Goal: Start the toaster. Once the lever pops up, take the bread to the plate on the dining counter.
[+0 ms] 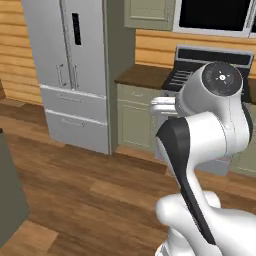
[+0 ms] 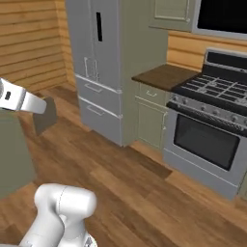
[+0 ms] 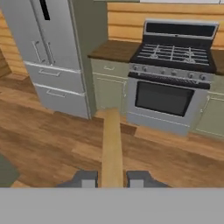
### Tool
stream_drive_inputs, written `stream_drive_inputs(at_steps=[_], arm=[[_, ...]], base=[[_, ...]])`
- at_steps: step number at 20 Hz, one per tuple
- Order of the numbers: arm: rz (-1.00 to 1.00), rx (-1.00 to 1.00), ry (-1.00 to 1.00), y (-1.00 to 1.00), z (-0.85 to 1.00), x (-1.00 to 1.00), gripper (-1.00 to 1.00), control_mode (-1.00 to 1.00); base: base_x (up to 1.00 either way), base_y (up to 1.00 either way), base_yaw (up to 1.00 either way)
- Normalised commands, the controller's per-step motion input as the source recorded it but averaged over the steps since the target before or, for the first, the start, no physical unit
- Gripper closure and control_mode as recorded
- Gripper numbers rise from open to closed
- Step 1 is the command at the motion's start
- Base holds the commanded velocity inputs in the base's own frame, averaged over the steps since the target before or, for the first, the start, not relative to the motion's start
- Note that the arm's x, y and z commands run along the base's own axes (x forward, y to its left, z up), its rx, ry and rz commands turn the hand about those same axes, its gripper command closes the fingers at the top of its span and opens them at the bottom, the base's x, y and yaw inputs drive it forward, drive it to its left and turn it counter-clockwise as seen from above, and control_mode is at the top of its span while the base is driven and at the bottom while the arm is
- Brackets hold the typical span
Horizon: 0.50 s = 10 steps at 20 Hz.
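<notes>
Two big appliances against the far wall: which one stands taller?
The fridge, the tall silver one on the left with paired doors and two drawers. The stove to its right stops at counter height, black burners on top, oven window below.

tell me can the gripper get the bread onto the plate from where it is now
Probably not yet. The gripper is shut on the bread, seen edge-on, but ahead are just the fridge, the stove and bare wooden floor. No plate or dining counter is within reach here.
</notes>
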Motion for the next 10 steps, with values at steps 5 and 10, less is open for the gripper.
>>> stream_drive_inputs(at_steps=[5,10], arm=[[0.00,0.00,0.00,0.00,0.00,0.00,1.00,1.00],[0.00,0.00,0.00,0.00,0.00,0.00,1.00,1.00]], base=[[1.00,0.00,0.56],[1.00,-0.03,0.56]])
